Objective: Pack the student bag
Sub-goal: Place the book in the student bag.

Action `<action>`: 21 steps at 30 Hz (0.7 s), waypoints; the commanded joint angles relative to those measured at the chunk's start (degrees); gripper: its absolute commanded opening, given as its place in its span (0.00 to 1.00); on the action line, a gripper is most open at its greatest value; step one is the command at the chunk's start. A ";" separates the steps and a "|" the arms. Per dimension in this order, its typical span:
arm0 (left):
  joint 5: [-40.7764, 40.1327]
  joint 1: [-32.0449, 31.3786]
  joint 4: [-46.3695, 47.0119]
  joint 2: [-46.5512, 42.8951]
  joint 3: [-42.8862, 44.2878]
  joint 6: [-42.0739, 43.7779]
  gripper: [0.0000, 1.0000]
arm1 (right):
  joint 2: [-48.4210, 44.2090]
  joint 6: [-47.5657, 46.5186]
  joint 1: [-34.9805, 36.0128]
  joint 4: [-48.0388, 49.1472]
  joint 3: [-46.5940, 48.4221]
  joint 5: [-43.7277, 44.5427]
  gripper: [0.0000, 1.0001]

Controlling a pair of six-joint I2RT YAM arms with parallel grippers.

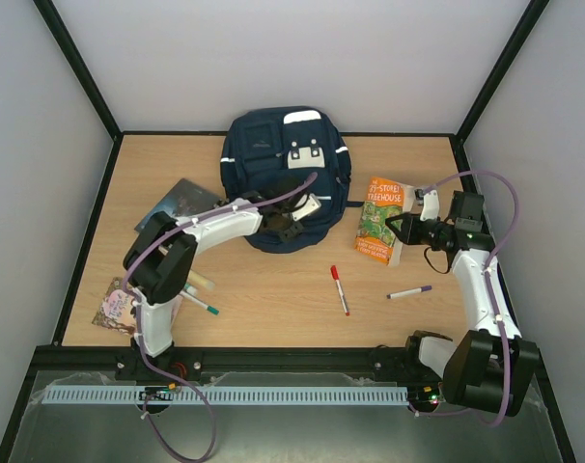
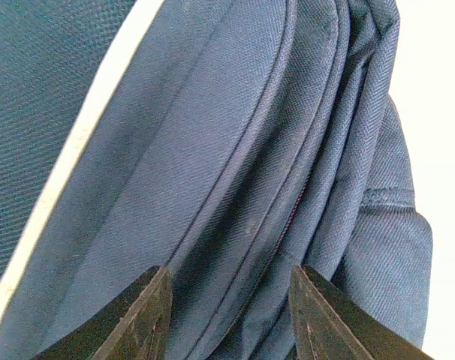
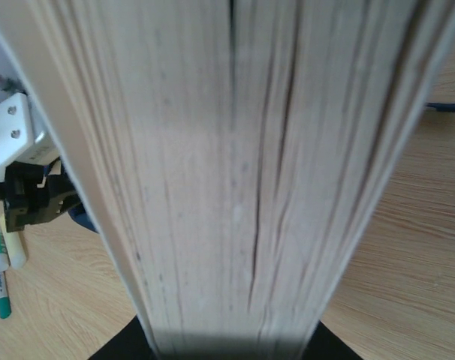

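My left jaws stand partly open, the dark fingers [image 2: 149,315] spread over folds of navy fabric; I can't tell whether they pinch any of it. They are pushed against the near face of the student bag [image 1: 273,164], which sits at the far middle of the desk [image 1: 273,323], close to the back edge. My right jaws are clamped on the orange book [image 1: 381,220] by its right edge, and the page edges fill that wrist view. I can't tell whether the book is clear of the desk.

A red marker [image 1: 340,289] and a purple marker [image 1: 408,291] lie between the arms. A green marker [image 1: 201,307] lies by the left arm's elbow. A dark book [image 1: 181,201] lies left of the bag, and a pink booklet [image 1: 114,304] sits near the left edge.

The open desk is mostly in the near middle strip. No view shows me inside the bag.
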 commanded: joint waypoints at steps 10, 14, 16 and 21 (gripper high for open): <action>5.78 2.21 -2.28 -0.62 -2.90 4.98 0.49 | 0.76 -0.74 -0.30 1.47 0.32 -5.65 0.01; 8.54 2.04 -1.87 -0.28 -3.04 5.58 0.50 | 1.14 -0.93 -0.31 1.43 0.37 -5.75 0.01; 7.14 1.79 -1.61 0.57 -2.78 5.63 0.50 | 1.24 -0.98 -0.31 1.47 0.37 -5.73 0.01; 6.09 0.60 -3.17 3.42 0.28 6.32 0.49 | 1.08 -0.96 -0.31 1.39 0.34 -5.72 0.01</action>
